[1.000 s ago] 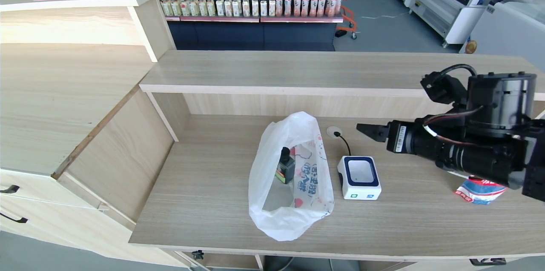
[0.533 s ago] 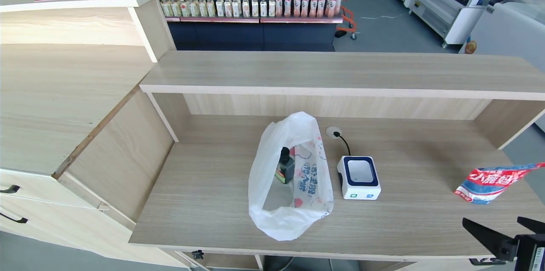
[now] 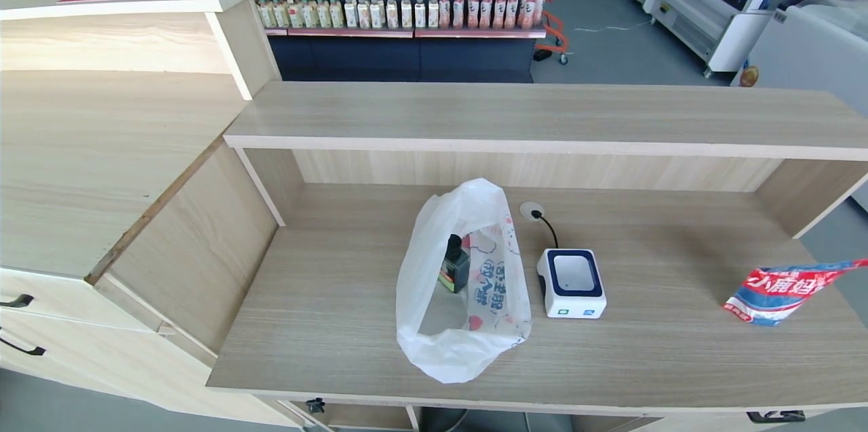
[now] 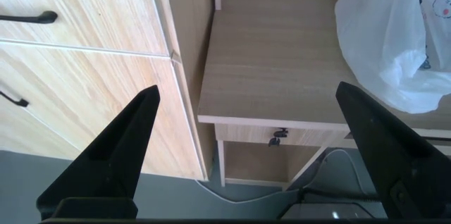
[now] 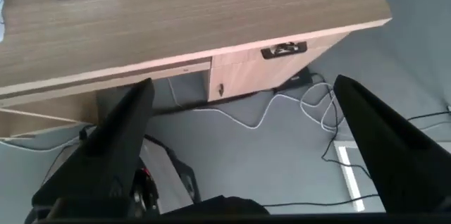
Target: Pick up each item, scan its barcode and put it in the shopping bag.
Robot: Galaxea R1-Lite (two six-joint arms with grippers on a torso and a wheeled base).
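**Snack pack (image 3: 780,289) nearer right fingers (image 5: 106,153)**

They are wide open, empty, out beyond the surface's (image 3: 644,350) front edge. The pack lies past them, long side left to right. Left fingers (image 4: 113,160), also open and empty, are farther.

Blue characters are showing on the shopping bag (image 3: 489,286), just left of the scanner (image 3: 571,281). White characters are running across the red snack packet (image 3: 780,286), well right of it. None is coming through legibly.
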